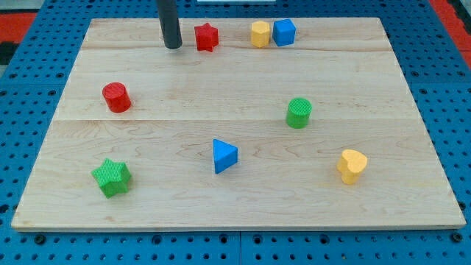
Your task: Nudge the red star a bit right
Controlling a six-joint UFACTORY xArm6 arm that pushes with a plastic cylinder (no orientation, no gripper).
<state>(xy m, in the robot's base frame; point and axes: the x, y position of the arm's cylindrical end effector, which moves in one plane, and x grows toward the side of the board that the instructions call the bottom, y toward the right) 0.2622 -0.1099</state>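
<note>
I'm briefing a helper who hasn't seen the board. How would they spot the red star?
Look along the wooden board's top edge, left of the middle. The red star sits between my tip on its left and the yellow block on its right. It's the only red pointed shape; the red cylinder is round.

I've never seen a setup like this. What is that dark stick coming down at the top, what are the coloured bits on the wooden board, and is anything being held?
The dark stick is the end of a robot arm. It has no pincer, so it holds nothing and only pushes things. Its lower end, my tip, rests on the wooden board near the view's top, just to the view's left of the red star, with a small gap between them. There is only this one camera view, looking down at the board at a slant. The other toy blocks are a yellow block touching a blue cube, a red cylinder, a green cylinder, a blue triangle, a green star and a yellow heart.
</note>
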